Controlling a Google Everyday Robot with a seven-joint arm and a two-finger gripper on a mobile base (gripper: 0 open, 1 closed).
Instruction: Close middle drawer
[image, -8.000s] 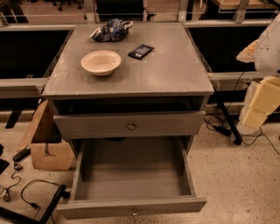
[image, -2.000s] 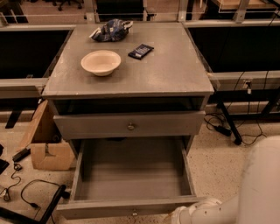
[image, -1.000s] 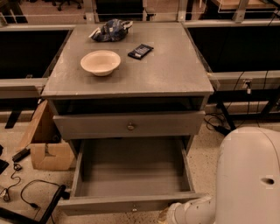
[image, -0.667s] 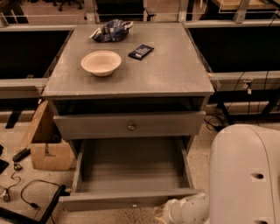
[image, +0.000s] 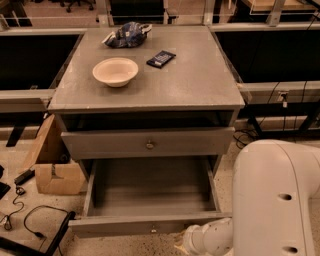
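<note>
Middle drawer (image: 150, 192) in lower centre of frame, pulled out, grey inside bare. Front panel sits slightly further in than eight seconds ago. Hand (image: 183, 245) at bottom edge, just right of drawer knob (image: 153, 230). It has shifted left over last two seconds; grip state cannot tell. White arm (image: 275, 200) now fills lower right. Bowl (image: 115, 71) on surface (image: 195, 82) unmoved.

floor (image: 20, 200): pale, speckled | cardboard box (image: 56, 172): left, on floor | black cable (image: 26, 221): near it | grey bench (image: 277, 90): right
</note>
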